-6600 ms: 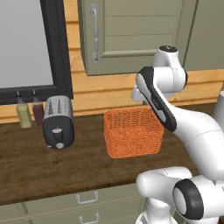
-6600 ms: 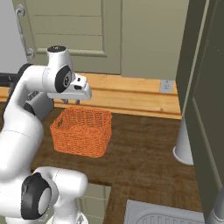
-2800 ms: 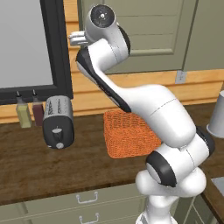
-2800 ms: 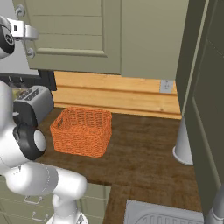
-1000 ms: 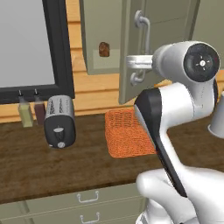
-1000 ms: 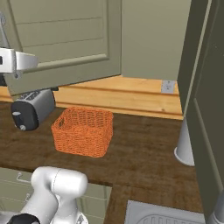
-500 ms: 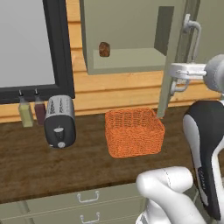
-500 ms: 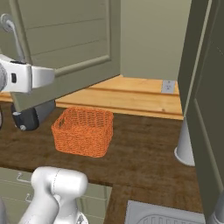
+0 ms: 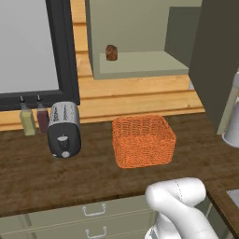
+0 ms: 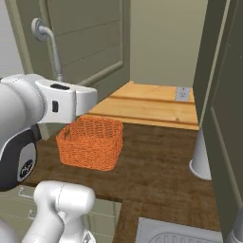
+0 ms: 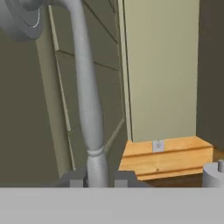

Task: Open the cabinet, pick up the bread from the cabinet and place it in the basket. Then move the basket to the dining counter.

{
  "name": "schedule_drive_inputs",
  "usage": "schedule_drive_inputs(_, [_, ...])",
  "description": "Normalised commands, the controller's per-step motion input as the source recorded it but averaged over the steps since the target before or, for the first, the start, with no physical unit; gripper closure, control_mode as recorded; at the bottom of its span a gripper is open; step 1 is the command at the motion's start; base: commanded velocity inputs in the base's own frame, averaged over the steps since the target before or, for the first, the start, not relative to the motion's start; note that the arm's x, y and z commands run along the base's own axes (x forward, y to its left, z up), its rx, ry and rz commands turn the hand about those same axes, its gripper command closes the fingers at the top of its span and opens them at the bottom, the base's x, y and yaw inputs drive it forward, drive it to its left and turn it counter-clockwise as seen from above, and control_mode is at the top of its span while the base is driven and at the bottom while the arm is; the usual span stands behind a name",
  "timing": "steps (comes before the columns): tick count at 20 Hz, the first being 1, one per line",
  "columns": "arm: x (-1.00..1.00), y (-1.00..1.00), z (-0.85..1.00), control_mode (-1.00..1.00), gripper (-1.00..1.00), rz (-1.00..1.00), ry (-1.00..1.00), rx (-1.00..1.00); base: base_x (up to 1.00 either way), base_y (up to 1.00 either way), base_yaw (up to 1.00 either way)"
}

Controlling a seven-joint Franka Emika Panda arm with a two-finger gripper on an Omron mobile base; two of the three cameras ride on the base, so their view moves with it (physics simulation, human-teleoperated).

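The olive-green cabinet (image 9: 140,28) stands open, its door (image 10: 90,42) swung wide toward me. The bread (image 9: 111,52), a small dark-brown lump, sits on the cabinet shelf at the left. Below it the orange woven basket (image 9: 144,140) rests on the dark wood worktop and holds nothing. In the hand view my gripper (image 11: 98,181) straddles the door's silver bar handle (image 11: 87,100), with a fingertip close on each side of the bar. The handle (image 10: 52,47) also shows just above my white arm. The dining counter is out of view.
A silver toaster (image 9: 64,129) stands left of the basket, with two bottles (image 9: 27,122) beside it under the black-framed window. A pale grey upright object (image 10: 201,154) stands at the worktop's right end. The open door's edge (image 9: 214,70) juts out on the right.
The door has swung further open and now stands edge-on at the right of the left base view. My arm has gone with it, out of that view to the right.
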Motion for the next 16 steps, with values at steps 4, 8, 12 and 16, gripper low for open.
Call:
schedule_drive_inputs(4, [0.0, -1.0, 0.0, -1.0, 1.0, -0.11, 0.0, 0.0, 0.0, 0.0, 0.0])
schedule_drive_inputs(8, [-0.11, -0.74, 0.0, -1.0, 1.0, -0.24, -0.1, 0.0, 0.0, 0.0, 0.0])
schedule_drive_inputs(12, [-0.33, -0.52, 0.0, -1.0, 1.0, -0.43, -0.28, 0.0, 0.0, 0.0, 0.0])
schedule_drive_inputs(16, [-0.75, -0.01, 0.05, -1.0, 1.0, -0.54, -0.29, -0.04, 0.0, 0.0, 0.0])
